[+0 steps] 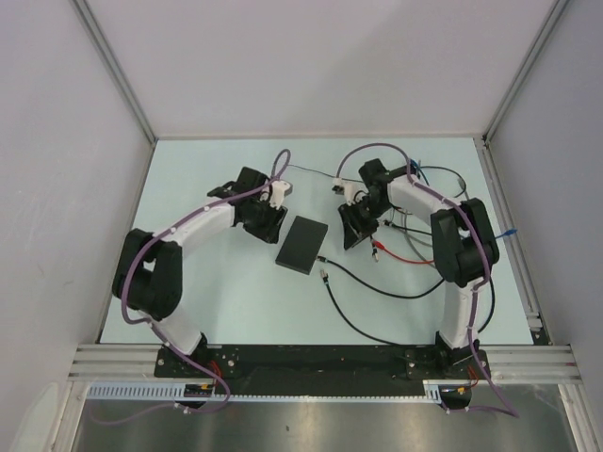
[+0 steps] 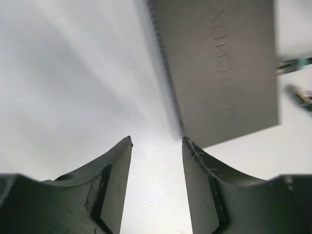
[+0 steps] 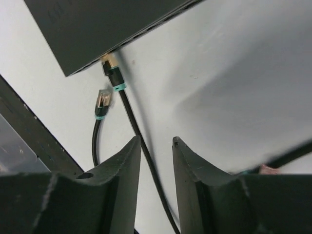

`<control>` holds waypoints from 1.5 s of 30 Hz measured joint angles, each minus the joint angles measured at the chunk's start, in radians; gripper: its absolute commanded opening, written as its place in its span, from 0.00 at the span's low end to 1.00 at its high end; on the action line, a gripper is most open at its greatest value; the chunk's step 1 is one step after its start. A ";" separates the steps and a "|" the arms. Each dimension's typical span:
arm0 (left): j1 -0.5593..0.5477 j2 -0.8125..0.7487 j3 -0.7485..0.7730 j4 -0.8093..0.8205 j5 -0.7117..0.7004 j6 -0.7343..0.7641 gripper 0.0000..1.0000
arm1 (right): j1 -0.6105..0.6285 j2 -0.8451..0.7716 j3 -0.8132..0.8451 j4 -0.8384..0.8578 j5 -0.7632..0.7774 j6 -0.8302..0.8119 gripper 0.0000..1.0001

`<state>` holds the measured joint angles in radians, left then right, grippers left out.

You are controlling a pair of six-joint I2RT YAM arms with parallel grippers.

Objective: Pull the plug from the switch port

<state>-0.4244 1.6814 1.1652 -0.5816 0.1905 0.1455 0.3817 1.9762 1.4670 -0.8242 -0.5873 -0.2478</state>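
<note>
1. Switch port (image 3: 105, 58) is sitting on the edge of the black box (image 1: 301, 243) that is facing the right arm, close to the box's near corner. Can't tell which socket exactly.
2. Plug (image 3: 113, 74), gold tip and teal collar, is sitting at that port with its tip touching the box edge. Can't tell how deep it is seated.
3. Its black cable (image 3: 129, 117) is running away from the box across the table (image 3: 219, 87) and is showing in the gap between the right gripper's fingers, not clamped by them.
4. Loose plug (image 3: 102, 103), same teal collar, is lying on the table just beside the first one, apart from the box.
5. Box is lying flat mid-table, skewed to the table edges, between the two grippers.
6. Right gripper (image 3: 156, 146) is sitting just right of the box and pointing at the plugged edge. Fingers are spread and gripping nothing.
7. Left gripper (image 2: 156, 144) is sitting just beside the box's far-left side. Fingers are spread with only bare table between them, and one box corner is showing just beyond its right fingertip in the left wrist view.
8. More black cables and a red cable (image 1: 405, 259) are trailing over the table right of the box, around the right arm.
</note>
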 measured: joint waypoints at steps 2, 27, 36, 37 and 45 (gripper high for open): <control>0.014 -0.027 0.001 -0.003 0.053 -0.020 0.52 | 0.026 0.000 -0.004 -0.022 0.007 -0.006 0.53; 0.004 0.180 0.029 0.113 0.382 -0.207 0.37 | 0.000 0.003 -0.137 0.311 -0.269 0.130 0.63; 0.004 0.172 0.000 0.163 0.381 -0.208 0.37 | 0.034 0.156 -0.093 0.262 -0.423 0.115 0.59; 0.004 0.170 -0.005 0.168 0.381 -0.208 0.37 | 0.035 0.163 -0.090 0.261 -0.436 0.116 0.59; 0.004 0.169 -0.008 0.177 0.382 -0.208 0.37 | 0.037 0.212 -0.054 0.255 -0.480 0.137 0.54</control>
<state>-0.4202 1.8503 1.1576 -0.4046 0.5724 -0.0620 0.4187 2.1883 1.4128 -0.5690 -1.0672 -0.1112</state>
